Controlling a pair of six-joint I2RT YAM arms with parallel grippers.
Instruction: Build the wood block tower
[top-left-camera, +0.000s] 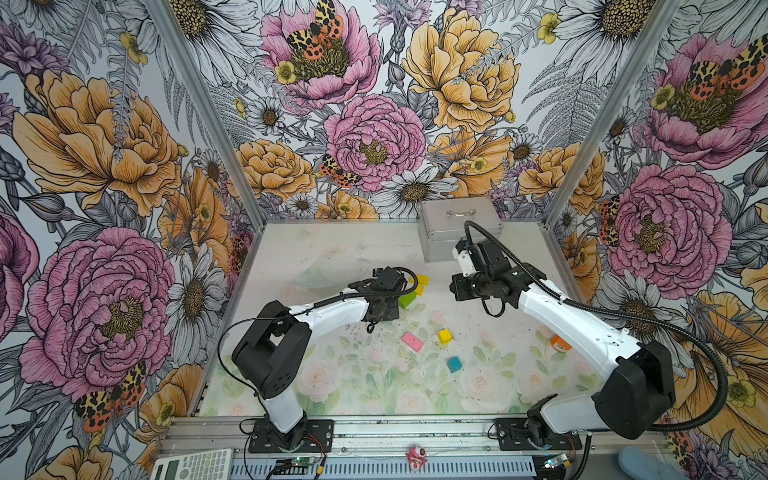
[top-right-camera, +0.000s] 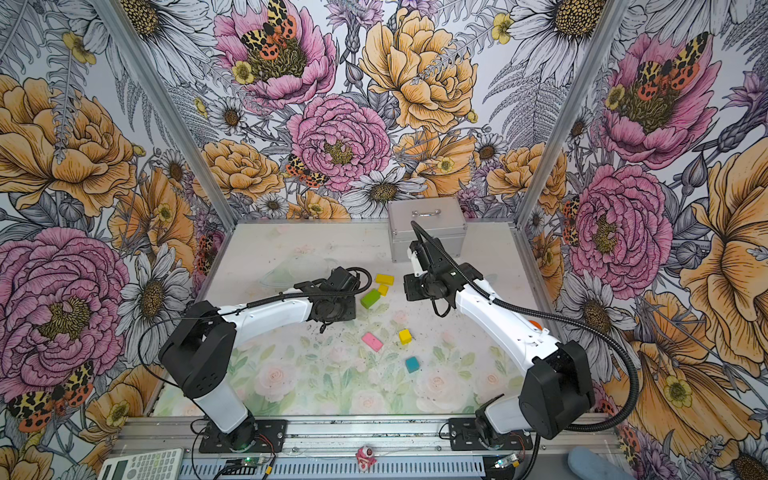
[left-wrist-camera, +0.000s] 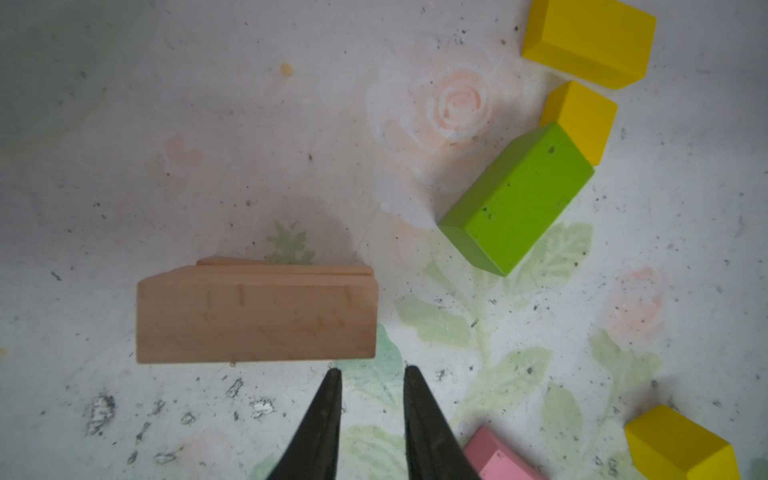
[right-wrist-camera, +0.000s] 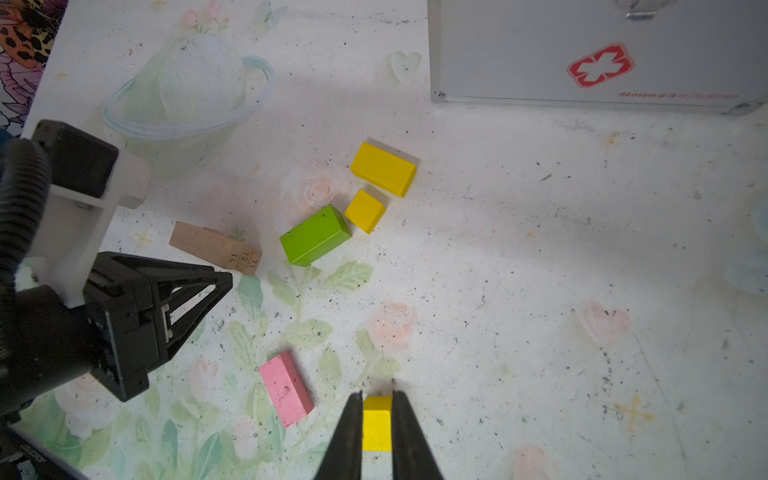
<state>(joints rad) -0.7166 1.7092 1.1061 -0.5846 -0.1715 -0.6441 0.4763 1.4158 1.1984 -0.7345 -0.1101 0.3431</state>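
The tan bars (left-wrist-camera: 255, 320) lie pressed together in one bunch on the counter (top-left-camera: 291, 249), left of the middle, under the end of the left arm (top-left-camera: 332, 309). The left gripper (left-wrist-camera: 371, 384) hangs just beside them, its fingers a little apart with nothing between them. The green bar (top-left-camera: 407, 300) lies near the tan bars, with the back yellow cube (top-left-camera: 419, 290) just beside its end and the yellow slab (top-left-camera: 421, 279) a bit farther back. Nearer the front, the pink slab (top-left-camera: 412, 341), the front yellow cube (top-left-camera: 444, 336) and the teal cube (top-left-camera: 454, 364) lie apart from each other. The right gripper (right-wrist-camera: 376, 395) has its fingers a little apart. In its wrist view the front yellow cube shows in the gap, but in both top views that cube sits free on the counter. A silver case (top-left-camera: 440, 241) stands at the back right.
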